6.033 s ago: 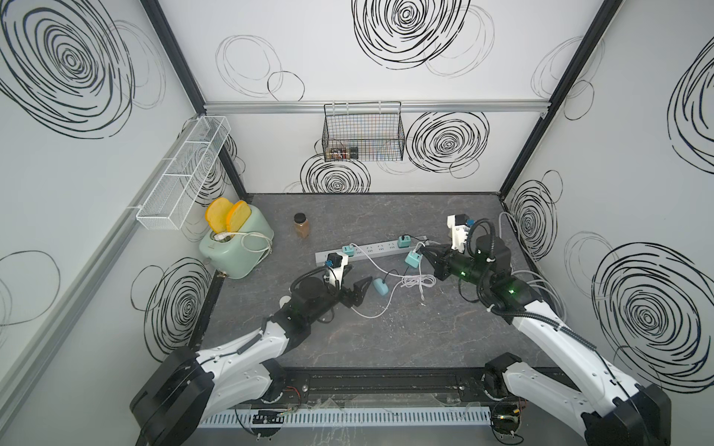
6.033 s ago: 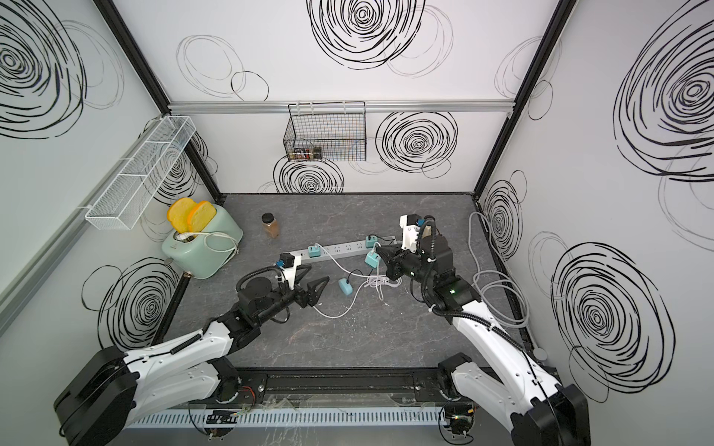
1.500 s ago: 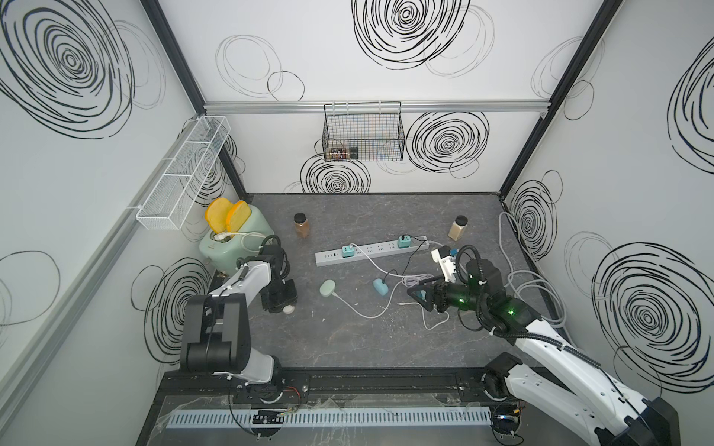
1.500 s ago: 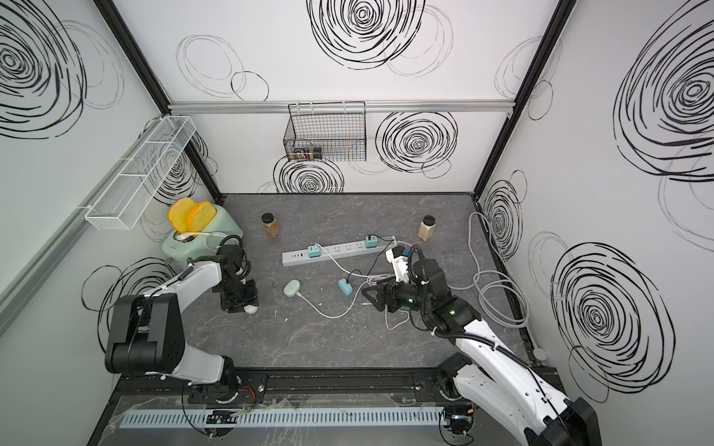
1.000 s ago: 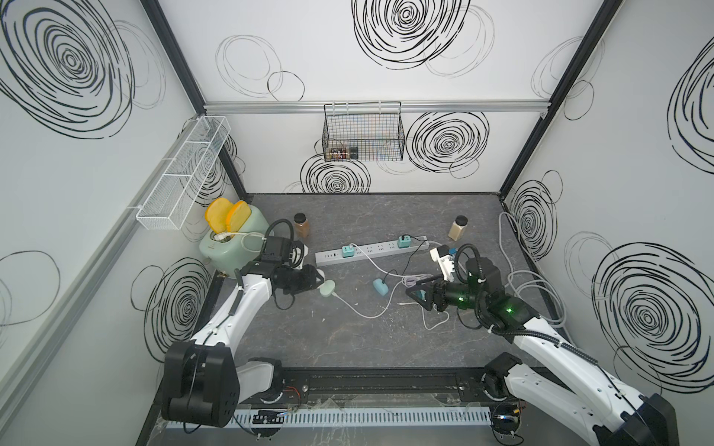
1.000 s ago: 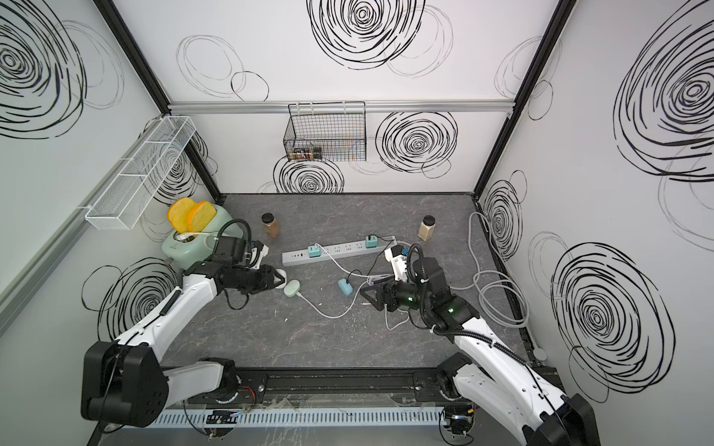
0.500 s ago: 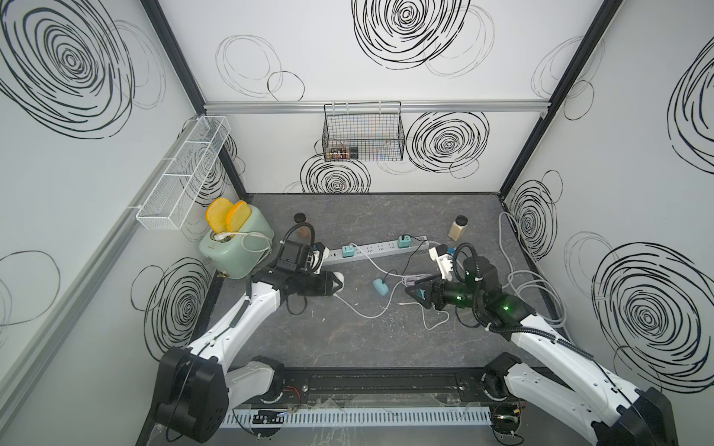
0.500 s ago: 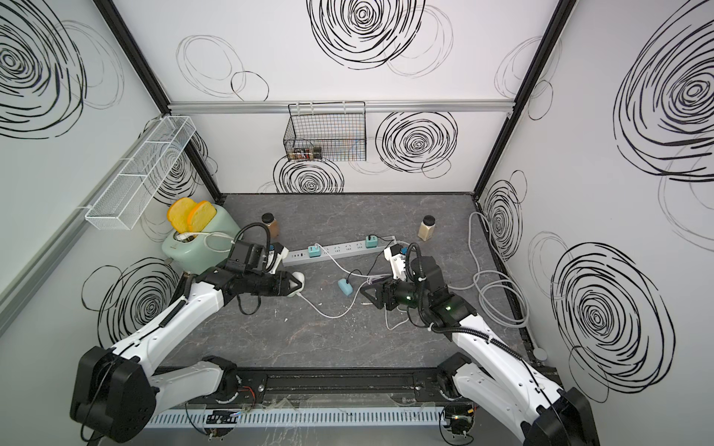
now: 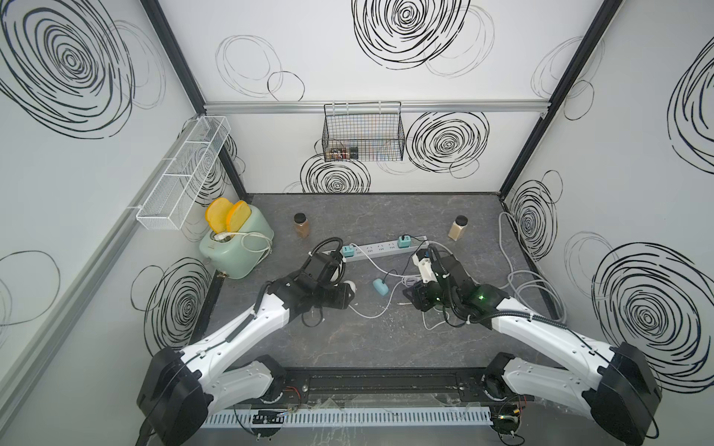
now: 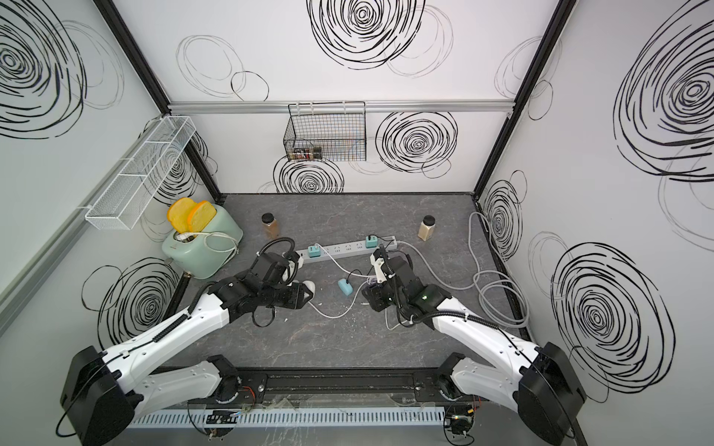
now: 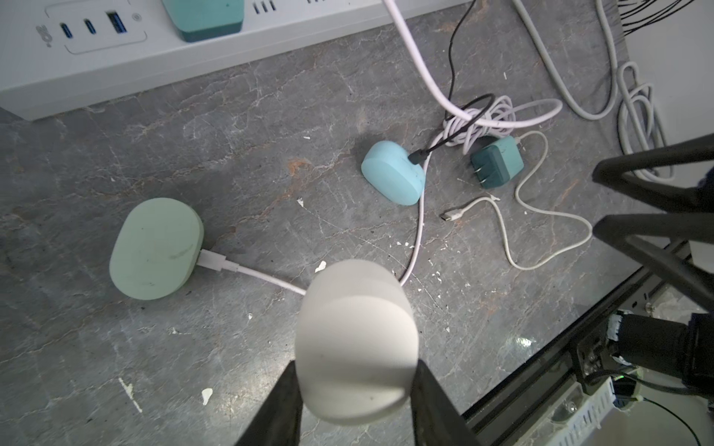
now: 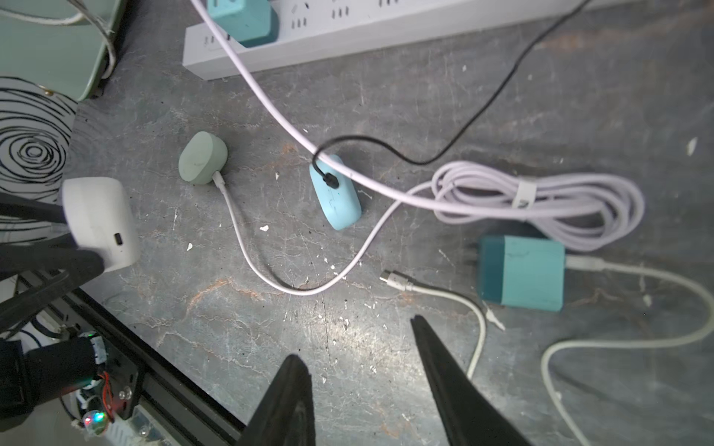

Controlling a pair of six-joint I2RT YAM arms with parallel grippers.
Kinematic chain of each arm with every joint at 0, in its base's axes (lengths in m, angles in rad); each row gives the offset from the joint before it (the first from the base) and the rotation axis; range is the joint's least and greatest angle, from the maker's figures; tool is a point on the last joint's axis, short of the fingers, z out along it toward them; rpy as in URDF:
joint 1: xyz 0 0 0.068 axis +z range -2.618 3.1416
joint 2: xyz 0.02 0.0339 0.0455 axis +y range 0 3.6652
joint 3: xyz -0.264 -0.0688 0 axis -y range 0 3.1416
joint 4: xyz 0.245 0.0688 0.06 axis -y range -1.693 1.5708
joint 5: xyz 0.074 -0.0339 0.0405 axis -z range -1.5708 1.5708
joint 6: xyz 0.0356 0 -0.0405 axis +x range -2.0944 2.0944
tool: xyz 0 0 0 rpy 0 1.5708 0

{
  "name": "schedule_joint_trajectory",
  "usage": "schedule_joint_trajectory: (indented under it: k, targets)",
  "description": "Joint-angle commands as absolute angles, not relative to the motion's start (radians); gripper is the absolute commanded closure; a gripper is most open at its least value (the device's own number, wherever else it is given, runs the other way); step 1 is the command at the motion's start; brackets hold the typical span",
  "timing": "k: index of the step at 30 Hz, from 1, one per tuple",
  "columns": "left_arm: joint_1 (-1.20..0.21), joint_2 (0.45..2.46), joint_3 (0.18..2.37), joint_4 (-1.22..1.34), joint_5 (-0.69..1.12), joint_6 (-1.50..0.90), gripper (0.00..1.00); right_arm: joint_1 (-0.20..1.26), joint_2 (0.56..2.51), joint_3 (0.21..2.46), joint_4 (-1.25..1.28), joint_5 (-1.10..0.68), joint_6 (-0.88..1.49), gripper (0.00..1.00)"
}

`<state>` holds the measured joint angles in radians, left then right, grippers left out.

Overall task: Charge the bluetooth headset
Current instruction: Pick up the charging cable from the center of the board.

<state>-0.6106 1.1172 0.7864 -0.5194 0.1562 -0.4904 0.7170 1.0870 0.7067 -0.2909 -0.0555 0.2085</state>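
Spreading under both my arms, the grey marbled table (image 9: pixel 367 340) carries everything. The mint toaster (image 9: pixel 235 251) stands at its far left with two yellow slices upright in the slots. The white power strip (image 9: pixel 380 250) lies across the middle, toward the far side.

My left pincer (image 11: pixel 356 370) reaches in from the near left and is clenched on the white headset case (image 11: pixel 355 320). One finger presses each side of it, and the case is lifted clear of the table. It hangs near the strip's left end on the near side, left of centre. Its small charging port (image 12: pixel 118 239) shows in the right wrist view, turned toward my other arm.

My right pincer (image 12: pixel 355 338) hovers right of centre with its jaws apart and nothing between them.

A lilac cable coil (image 12: pixel 541 200), bound with a white tie, lies on the table just near of the strip. The loose teal charger (image 12: pixel 521 272) lies flat just beside it, unplugged from the strip, with a white cable (image 12: pixel 618 343) running out of it in loops.

Two other cases lie on the table. The green case (image 11: pixel 156 249) is right beside my left pincer and has a pale cable plugged in. The blue case (image 11: pixel 394 173) sits at the centre with a black lead in it.

Smallest of all is the white cable's free plug (image 12: pixel 394 278) — it lies bare on the table between the blue case and my right fingertips, close to them but untouched.
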Motion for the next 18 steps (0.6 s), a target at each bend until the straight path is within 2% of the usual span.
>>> schedule_joint_trajectory:
  k: [1, 5, 9, 16, 18]
  targets:
    - [-0.624, 1.083, 0.756, -0.45, 0.125, -0.528, 0.75, 0.738, 1.078, 0.758, -0.34, 0.047, 0.002, 0.52]
    - [-0.662, 1.051, 0.727, -0.371, 0.135, -0.555, 0.75, 0.766, 1.044, 0.698, -0.313, 0.133, -0.233, 0.49]
    - [-0.686, 1.033, 0.697, -0.336, 0.13, -0.57, 0.75, 0.753, 1.063, 0.687, -0.403, 0.028, -0.434, 0.45]
    - [-0.689, 1.031, 0.671, -0.294, 0.209, -0.562, 0.75, 0.739, 1.209, 0.737, -0.491, 0.057, -0.498, 0.53]
    - [-0.687, 1.026, 0.665, -0.296, 0.223, -0.551, 0.75, 0.728, 1.259, 0.745, -0.513, 0.08, -0.503, 0.52]
